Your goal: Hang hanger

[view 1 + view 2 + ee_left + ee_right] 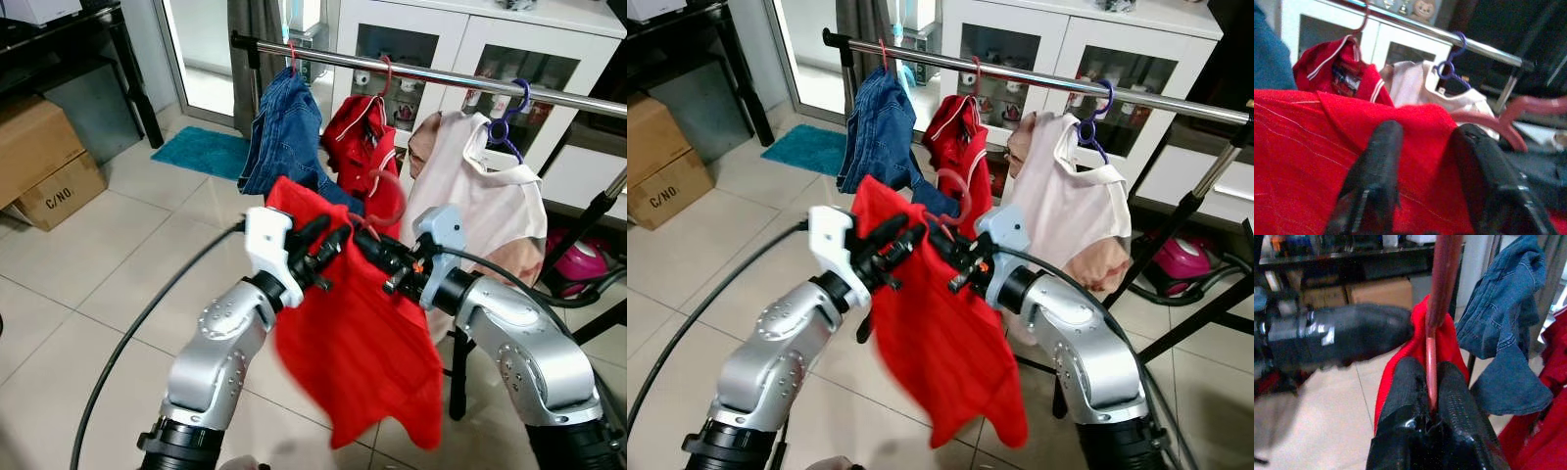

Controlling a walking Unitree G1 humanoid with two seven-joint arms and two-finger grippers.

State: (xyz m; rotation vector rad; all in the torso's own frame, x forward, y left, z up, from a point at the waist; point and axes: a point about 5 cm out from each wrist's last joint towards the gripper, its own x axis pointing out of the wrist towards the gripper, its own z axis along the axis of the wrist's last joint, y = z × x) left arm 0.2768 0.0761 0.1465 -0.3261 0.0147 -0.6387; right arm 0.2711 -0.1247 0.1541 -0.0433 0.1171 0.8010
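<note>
Nearest us, our two silver arms lift a red shirt (358, 343) on its pink hanger (384, 201) below the clothes rail (441, 76). Our left pincer (328, 250) is open at the cloth; our right pincer (1428, 382) clamps the hanger's neck. Red cloth hides the hanger's shoulders.

The red shirt (358, 343) swallows most of the pink hanger (384, 201), so just its hook pokes up above the jaws, and the shirt's hem is smeared with blur. Where the left gripper (328, 250) meets the cloth, its fingertips stand apart in sight. The right gripper (1430, 382) runs off the picture's edge, and the black shape beside it is a blur.
</note>
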